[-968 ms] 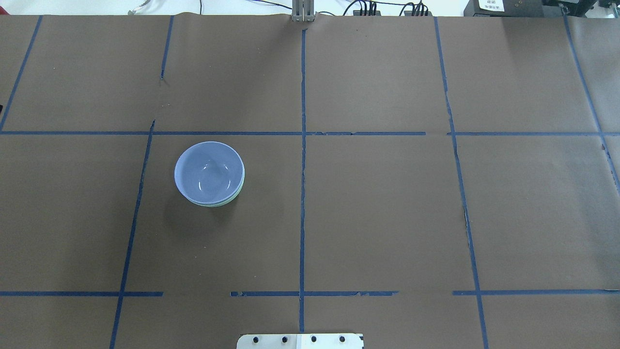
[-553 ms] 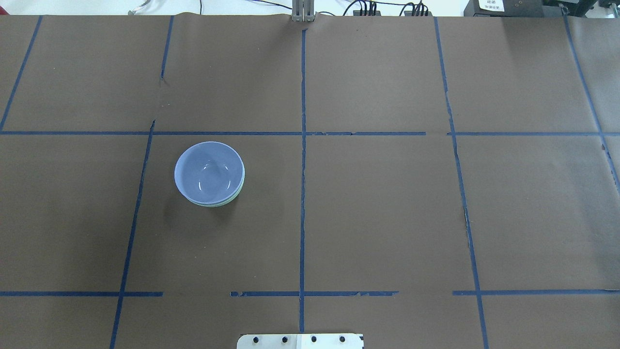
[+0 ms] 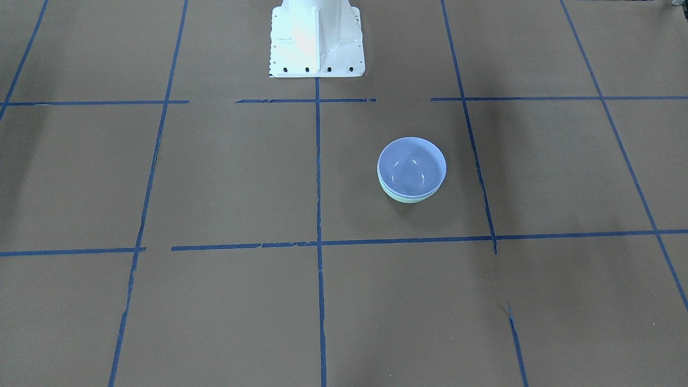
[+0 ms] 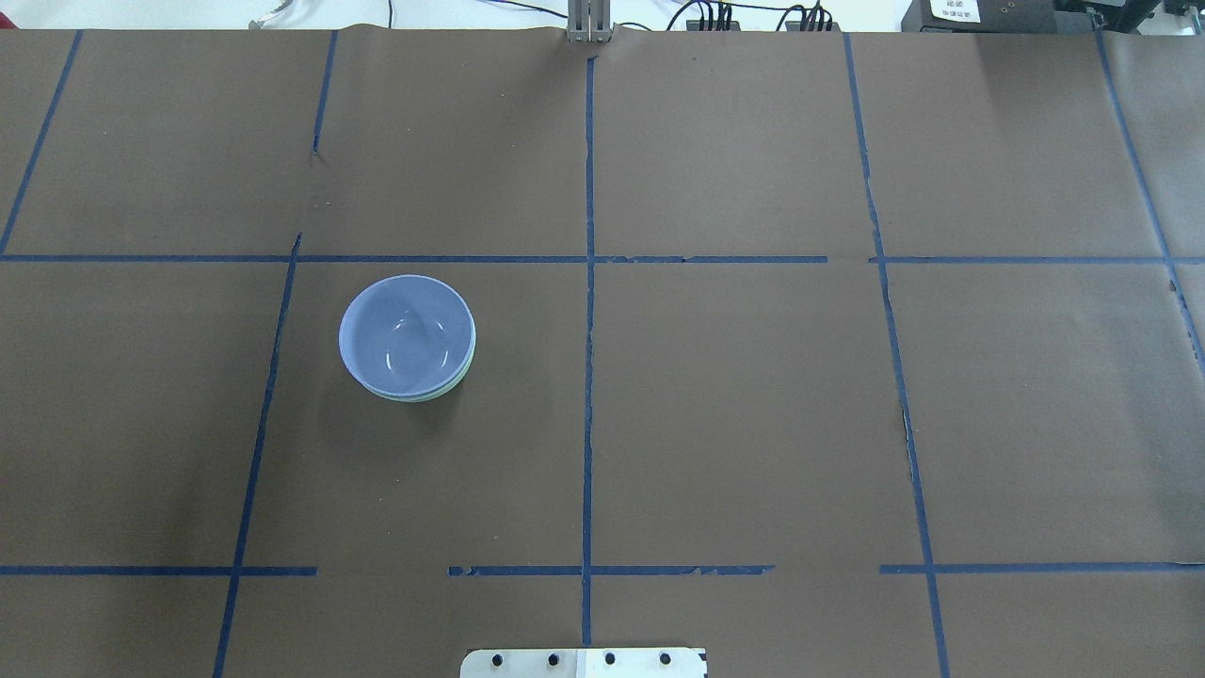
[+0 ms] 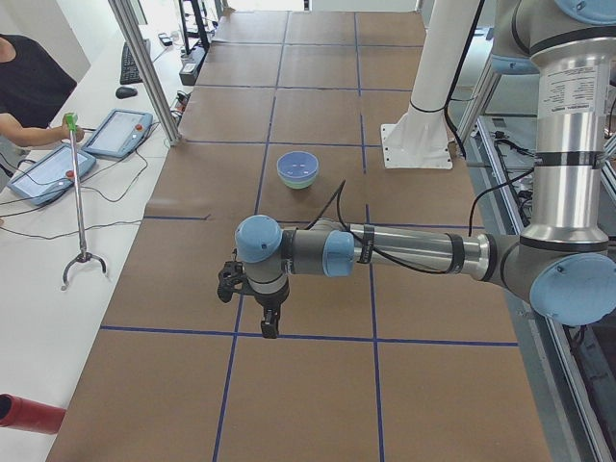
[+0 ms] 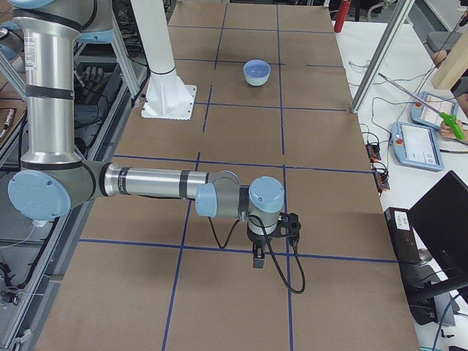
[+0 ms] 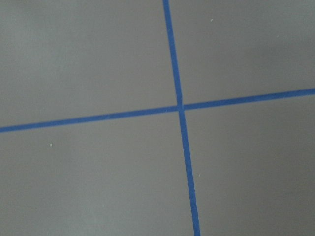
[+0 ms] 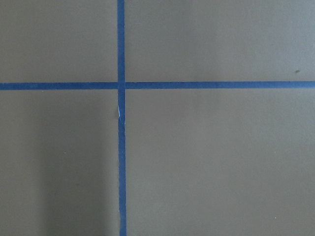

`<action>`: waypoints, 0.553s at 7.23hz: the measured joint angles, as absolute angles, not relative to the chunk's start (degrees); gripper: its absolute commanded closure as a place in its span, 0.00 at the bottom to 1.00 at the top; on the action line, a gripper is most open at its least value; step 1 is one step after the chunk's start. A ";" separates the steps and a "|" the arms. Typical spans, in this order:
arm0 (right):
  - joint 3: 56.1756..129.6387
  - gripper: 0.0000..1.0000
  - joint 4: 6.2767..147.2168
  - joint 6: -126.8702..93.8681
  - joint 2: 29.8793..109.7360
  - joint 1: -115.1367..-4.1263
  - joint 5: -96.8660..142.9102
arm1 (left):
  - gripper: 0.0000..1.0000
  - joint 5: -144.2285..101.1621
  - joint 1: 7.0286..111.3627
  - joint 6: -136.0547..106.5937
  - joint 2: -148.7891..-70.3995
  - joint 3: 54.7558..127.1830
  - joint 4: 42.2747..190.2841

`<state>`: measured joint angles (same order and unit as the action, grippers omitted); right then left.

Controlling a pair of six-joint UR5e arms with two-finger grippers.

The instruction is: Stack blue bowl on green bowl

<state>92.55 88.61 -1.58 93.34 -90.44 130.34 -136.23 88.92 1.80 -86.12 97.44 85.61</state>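
The blue bowl (image 4: 407, 334) sits nested inside the green bowl (image 4: 425, 398) on the table's left half. Only a thin mint rim of the green bowl shows under it. The stack also shows in the front view, blue bowl (image 3: 411, 167) in green bowl (image 3: 393, 194), and far off in both side views (image 5: 297, 166) (image 6: 257, 69). My left gripper (image 5: 269, 325) hangs over the table's left end, far from the bowls. My right gripper (image 6: 258, 257) hangs over the right end. Both show only in side views, so I cannot tell open or shut. Both wrist views show only paper and blue tape.
Brown paper with blue tape grid lines covers the table (image 4: 753, 424). A white post (image 3: 316, 37) stands at the near edge. An operator (image 5: 29, 82) with tablets (image 5: 115, 133) sits beyond the far edge; a tablet (image 6: 417, 142) and laptop (image 6: 442, 219) lie there too.
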 measured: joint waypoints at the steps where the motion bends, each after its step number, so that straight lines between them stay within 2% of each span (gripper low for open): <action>1: 92.55 0.00 88.63 -1.58 93.34 -90.44 130.36 | 0.00 -136.64 88.99 1.78 -85.89 97.29 85.54; 4: 92.55 0.00 88.62 -1.58 93.34 -90.44 130.35 | 0.00 -133.84 89.55 2.07 -85.79 95.82 85.65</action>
<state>92.55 88.62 -1.58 93.34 -90.44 130.35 -133.84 89.55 2.07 -85.79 95.82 85.65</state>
